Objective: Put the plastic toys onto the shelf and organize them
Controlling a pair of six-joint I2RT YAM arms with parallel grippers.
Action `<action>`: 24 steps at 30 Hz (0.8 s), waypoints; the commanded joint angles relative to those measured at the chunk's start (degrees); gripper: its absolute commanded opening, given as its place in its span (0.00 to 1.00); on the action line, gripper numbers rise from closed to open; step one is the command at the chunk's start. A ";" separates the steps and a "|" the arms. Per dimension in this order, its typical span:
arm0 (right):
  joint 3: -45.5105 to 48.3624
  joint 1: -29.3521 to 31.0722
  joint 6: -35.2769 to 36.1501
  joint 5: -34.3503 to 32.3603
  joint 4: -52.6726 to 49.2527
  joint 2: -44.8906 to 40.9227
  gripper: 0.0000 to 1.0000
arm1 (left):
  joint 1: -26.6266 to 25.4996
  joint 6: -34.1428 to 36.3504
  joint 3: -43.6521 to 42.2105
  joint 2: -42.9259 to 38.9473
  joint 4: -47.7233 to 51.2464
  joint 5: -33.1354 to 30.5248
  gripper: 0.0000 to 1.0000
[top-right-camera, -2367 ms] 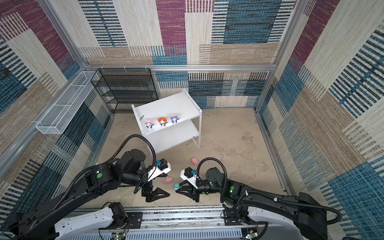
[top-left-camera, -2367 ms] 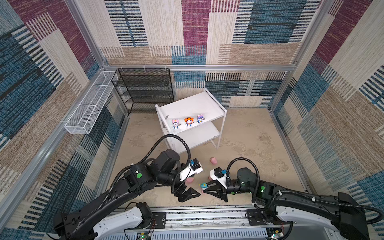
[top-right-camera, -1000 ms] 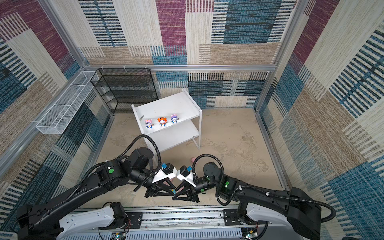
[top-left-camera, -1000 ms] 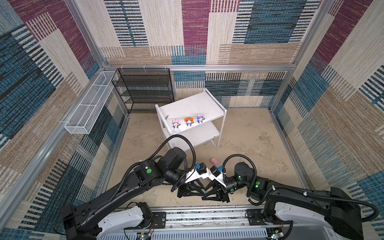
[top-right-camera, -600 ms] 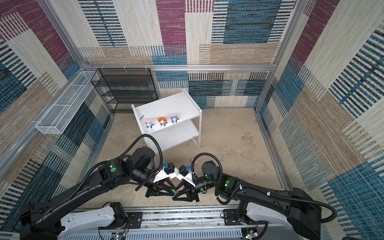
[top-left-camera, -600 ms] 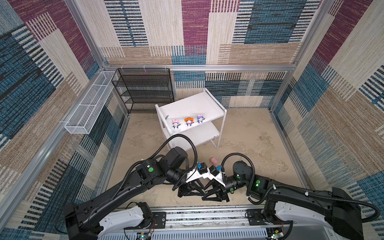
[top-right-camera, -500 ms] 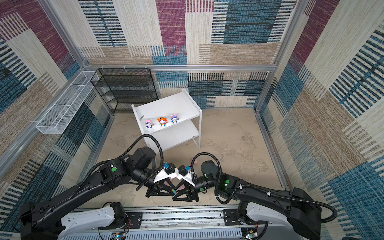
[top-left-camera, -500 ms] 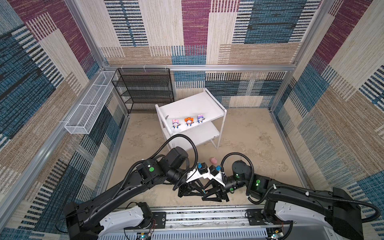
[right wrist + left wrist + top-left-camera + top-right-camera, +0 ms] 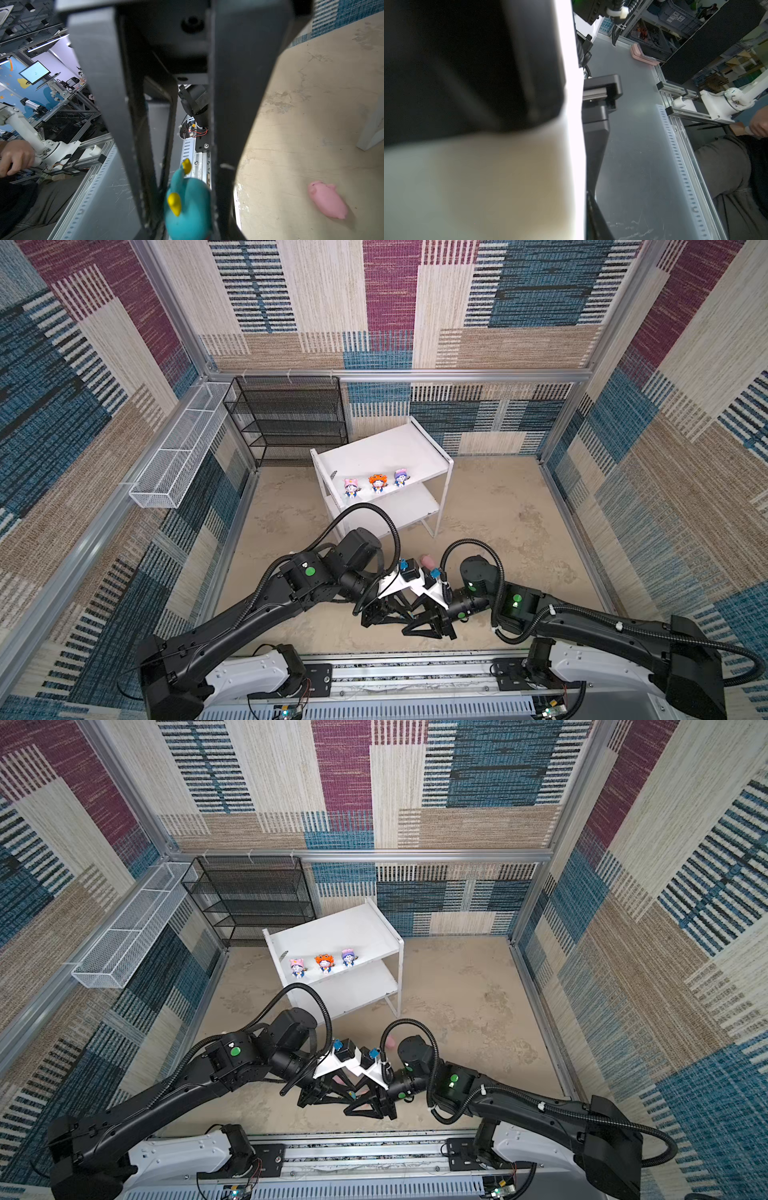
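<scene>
Change: gap between left gripper (image 9: 395, 614) and right gripper (image 9: 409, 623), wide earlier, now closed
Right grip: clamped on teal-hooded figurine (image 9: 188, 207)
Left grip: cannot tell
Meaning: likely handover toward shelf (image 9: 386, 456)

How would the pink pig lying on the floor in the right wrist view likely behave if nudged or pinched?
The pink pig looks rounded and smooth, so a nudge would probably roll or skid it. It seems small moulded plastic: likely light and stiff. Its tapering body might slip from a pinch near either end.

Pink pig (image 9: 327, 200), teal figurine (image 9: 188, 209)
</scene>
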State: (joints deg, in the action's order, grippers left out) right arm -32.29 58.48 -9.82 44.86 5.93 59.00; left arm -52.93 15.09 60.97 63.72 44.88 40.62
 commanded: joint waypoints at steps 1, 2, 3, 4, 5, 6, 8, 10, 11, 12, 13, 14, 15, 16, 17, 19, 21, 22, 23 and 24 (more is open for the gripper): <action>-1.02 0.12 0.31 -1.58 4.16 0.20 0.28 | -0.24 0.98 0.02 0.64 2.77 -1.11 0.20; -0.95 0.13 0.33 -1.66 4.26 0.13 0.27 | -0.23 0.78 0.11 0.78 2.89 -1.40 0.24; -1.02 0.14 0.41 -1.78 4.35 0.06 0.26 | -0.22 0.73 0.20 0.71 2.90 -1.53 0.29; -0.97 0.13 0.47 -1.86 4.43 0.05 0.25 | -0.25 0.25 0.28 0.62 2.86 -2.13 0.38; -0.83 0.14 0.51 -1.88 4.48 0.06 0.24 | -0.13 -0.32 0.40 0.38 2.76 -2.76 0.50; -0.76 0.14 0.44 -1.88 4.65 0.06 0.23 | -0.14 -0.87 0.46 0.07 2.44 -3.39 0.59; -0.24 0.13 0.09 -1.71 5.36 -0.08 0.22 | 0.15 -2.33 0.20 -1.30 1.35 -5.50 0.71; 0.51 0.12 -0.42 -1.71 6.38 -0.42 0.22 | 0.65 -3.00 -0.44 -2.71 0.53 -5.39 0.73; 0.83 0.10 -0.73 -1.75 6.80 -0.63 0.22 | 0.87 -3.36 -0.78 -3.35 0.22 -5.03 0.73; 1.11 0.14 -1.05 -1.63 7.41 -0.90 0.22 | 1.37 -3.73 -1.19 -3.93 -0.14 -4.46 0.73; 1.41 0.12 -1.44 -1.45 7.97 -1.25 0.22 | 1.78 -4.25 -1.66 -4.48 -0.36 -3.89 0.73; 1.61 0.14 -1.66 -1.34 8.42 -1.43 0.22 | 2.07 -4.48 -2.02 -4.82 -0.55 -3.40 0.73; 1.94 0.13 -1.97 -0.87 9.05 -1.82 0.22 | 2.43 -4.86 -2.45 -5.19 -0.62 -2.59 0.71; 2.13 0.10 -2.08 -0.53 9.52 -2.23 0.22 | 2.82 -5.21 -2.88 -5.49 -0.75 -1.83 0.68; 2.33 0.14 -2.34 -0.10 9.90 -2.49 0.22 | 3.10 -5.54 -3.29 -5.76 -0.98 -1.09 0.66; 2.58 0.09 -2.57 0.49 10.24 -2.96 0.22 | 3.67 -6.25 -4.03 -6.65 -2.12 0.93 0.57; 2.67 0.04 -2.74 0.49 10.19 -3.17 0.22 | 3.98 -6.72 -4.58 -7.63 -3.26 3.01 0.48; 2.67 0.04 -2.82 0.42 10.40 -3.26 0.22 | 4.05 -6.89 -4.78 -8.02 -3.84 3.66 0.44; 2.76 0.00 -2.90 0.28 10.49 -3.39 0.22 | 4.10 -7.05 -4.95 -8.29 -4.28 4.00 0.41; 2.81 0.05 -3.00 0.31 10.57 -3.46 0.22 | 4.16 -7.14 -5.07 -8.44 -4.58 4.35 0.38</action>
State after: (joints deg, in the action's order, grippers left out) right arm -29.61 58.48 -11.64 44.42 13.78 55.90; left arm -48.97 9.72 56.23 55.79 42.96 41.47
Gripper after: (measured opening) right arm 0.287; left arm 0.390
